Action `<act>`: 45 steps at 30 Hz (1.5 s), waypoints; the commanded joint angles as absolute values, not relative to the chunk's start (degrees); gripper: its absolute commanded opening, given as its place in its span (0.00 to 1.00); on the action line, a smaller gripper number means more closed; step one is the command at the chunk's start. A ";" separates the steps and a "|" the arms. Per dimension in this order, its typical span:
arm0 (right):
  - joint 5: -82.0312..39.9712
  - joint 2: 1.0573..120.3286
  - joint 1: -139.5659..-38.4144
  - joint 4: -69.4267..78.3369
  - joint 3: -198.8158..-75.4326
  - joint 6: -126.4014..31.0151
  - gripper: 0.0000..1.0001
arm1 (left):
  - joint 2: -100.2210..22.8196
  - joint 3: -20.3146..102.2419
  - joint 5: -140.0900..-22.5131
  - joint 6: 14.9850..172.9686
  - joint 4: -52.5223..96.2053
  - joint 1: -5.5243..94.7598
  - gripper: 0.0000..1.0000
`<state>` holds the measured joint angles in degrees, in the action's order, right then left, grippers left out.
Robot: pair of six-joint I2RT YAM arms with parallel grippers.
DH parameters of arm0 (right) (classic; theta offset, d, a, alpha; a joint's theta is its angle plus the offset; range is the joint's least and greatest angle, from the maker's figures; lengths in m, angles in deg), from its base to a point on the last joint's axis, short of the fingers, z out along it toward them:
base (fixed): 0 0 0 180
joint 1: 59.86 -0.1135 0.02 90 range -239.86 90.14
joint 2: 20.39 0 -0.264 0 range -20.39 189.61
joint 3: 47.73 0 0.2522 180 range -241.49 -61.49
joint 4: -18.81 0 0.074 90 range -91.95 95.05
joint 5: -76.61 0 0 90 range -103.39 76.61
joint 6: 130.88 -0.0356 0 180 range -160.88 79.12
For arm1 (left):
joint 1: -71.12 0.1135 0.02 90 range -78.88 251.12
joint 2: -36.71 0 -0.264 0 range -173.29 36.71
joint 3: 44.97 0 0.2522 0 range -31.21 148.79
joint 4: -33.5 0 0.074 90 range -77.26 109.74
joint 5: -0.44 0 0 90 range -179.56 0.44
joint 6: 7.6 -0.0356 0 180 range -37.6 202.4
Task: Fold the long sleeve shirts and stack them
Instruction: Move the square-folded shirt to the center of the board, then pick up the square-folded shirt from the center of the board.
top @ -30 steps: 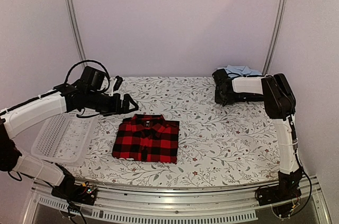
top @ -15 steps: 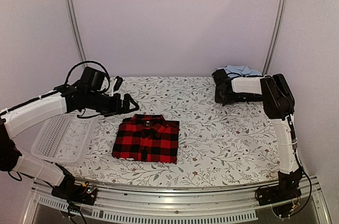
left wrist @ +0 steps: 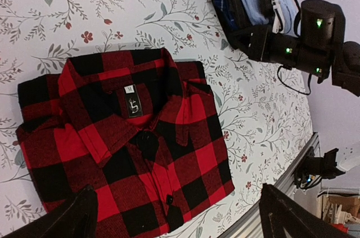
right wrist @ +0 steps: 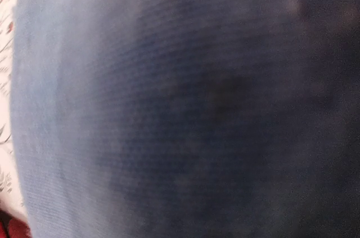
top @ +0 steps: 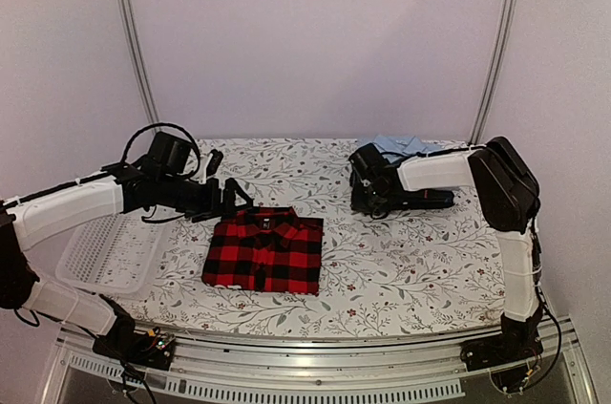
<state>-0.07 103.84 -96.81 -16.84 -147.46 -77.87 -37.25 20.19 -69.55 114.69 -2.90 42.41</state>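
Lying folded, the red-and-black shirt point(top: 264, 251) sits just beside the left pincer point(top: 239, 198).

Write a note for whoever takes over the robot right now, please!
Left pincer: open, holding nothing, hovering by the collar of the red checked shirt.
Right pincer: shut, apparently on the blue shirt stack at the back of the table.
Done: the red checked shirt lies folded mid-table.
To do: put it and the stack into one pile.

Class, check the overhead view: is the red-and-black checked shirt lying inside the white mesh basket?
No, the red-and-black checked shirt lies folded on the floral table cover, beside the white mesh basket.
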 commanded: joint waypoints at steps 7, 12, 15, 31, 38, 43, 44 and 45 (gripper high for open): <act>-9.06 103.11 -107.06 -11.50 -146.17 -90.13 0.00 | -37.05 16.47 -67.49 116.86 1.02 42.53 1.00; -9.39 102.18 -107.45 -11.40 -145.36 -89.66 0.00 | -36.84 15.84 -67.94 117.20 1.25 42.47 1.00; -10.46 101.73 -107.50 -10.91 -145.80 -88.31 0.02 | -37.02 15.84 -68.73 117.52 1.28 42.54 1.00; -11.54 93.60 -113.18 -11.46 -142.59 -85.58 0.55 | -38.82 15.39 -75.21 116.67 -1.59 44.82 1.00; -10.67 93.46 -115.50 -11.40 -138.84 -87.69 0.55 | -39.67 14.22 -77.40 117.00 -1.80 45.77 1.00; -8.92 94.16 -115.93 -11.30 -138.13 -88.23 0.52 | -40.29 12.59 -78.50 117.53 -1.16 47.18 1.00; -8.80 94.34 -115.94 -11.22 -138.25 -88.31 0.52 | -40.53 12.26 -78.63 117.53 -0.85 47.34 1.00; -8.72 94.80 -115.94 -11.19 -138.33 -88.41 0.52 | -40.86 11.88 -78.74 117.69 -0.60 47.51 1.00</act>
<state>-10.51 94.42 -115.70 -11.55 -138.44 -87.47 -39.61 13.48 -77.18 117.44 -1.47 46.30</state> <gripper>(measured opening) 0.524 0.996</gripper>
